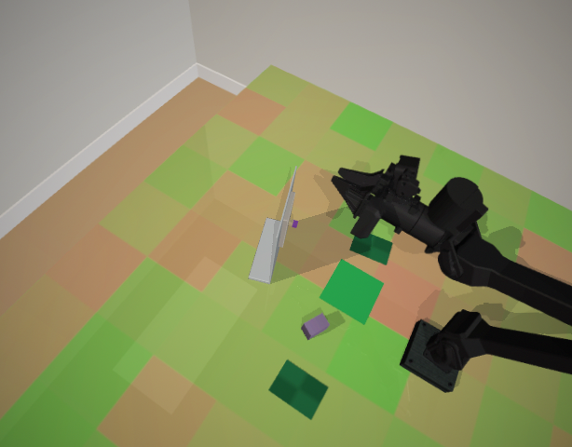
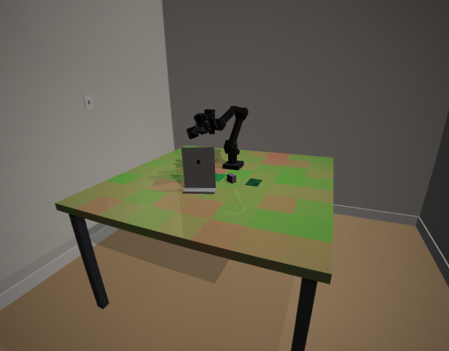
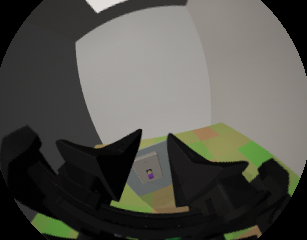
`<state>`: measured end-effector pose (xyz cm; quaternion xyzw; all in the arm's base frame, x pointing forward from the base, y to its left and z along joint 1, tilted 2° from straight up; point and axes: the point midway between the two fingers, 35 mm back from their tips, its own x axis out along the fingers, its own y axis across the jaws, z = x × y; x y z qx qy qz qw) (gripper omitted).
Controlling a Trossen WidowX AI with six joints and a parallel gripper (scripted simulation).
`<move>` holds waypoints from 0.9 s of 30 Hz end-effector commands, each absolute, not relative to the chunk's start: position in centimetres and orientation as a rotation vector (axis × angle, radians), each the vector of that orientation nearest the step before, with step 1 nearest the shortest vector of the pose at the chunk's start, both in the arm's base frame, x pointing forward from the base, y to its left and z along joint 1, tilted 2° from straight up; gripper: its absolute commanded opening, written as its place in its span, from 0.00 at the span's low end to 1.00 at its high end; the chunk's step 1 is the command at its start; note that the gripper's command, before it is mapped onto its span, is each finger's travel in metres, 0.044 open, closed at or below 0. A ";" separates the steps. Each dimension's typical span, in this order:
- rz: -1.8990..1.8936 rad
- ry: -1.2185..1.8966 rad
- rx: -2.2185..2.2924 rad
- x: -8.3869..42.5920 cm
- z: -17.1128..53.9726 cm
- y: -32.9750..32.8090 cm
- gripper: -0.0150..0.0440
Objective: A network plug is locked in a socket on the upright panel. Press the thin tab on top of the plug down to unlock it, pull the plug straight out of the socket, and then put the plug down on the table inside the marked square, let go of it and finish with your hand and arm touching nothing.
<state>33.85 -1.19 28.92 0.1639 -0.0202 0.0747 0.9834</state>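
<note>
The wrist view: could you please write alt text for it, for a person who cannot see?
The two dark fingers of an empty, partly open end effector point toward a gray upright panel. Between them, in the distance, a small purple plug sits in the panel's pale socket plate.
</note>
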 end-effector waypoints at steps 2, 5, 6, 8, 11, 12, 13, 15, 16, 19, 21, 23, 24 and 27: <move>0.220 0.002 0.466 34.5 26.9 -1.6 0.52; 0.263 0.032 0.554 34.7 25.6 -1.8 0.52; 0.277 0.043 0.583 34.7 25.2 -1.9 0.52; 0.305 0.067 0.642 34.7 24.3 -2.1 0.52; 0.344 0.106 0.731 34.6 23.0 -2.4 0.52; 0.357 0.119 0.761 34.5 22.6 -2.5 0.52; 0.369 0.133 0.791 34.4 22.2 -2.6 0.52; 0.394 0.163 0.850 34.1 21.3 -2.8 0.52; 0.403 0.179 0.878 34.0 20.9 -2.9 0.52; 0.432 0.227 0.964 33.5 19.6 -3.3 0.52; 0.449 0.260 1.021 33.1 18.7 -3.5 0.52; 0.466 0.295 1.078 32.6 17.9 -3.7 0.52; 0.474 0.312 1.107 32.3 17.5 -3.8 0.52; 0.502 0.368 1.196 31.4 16.4 -4.0 0.52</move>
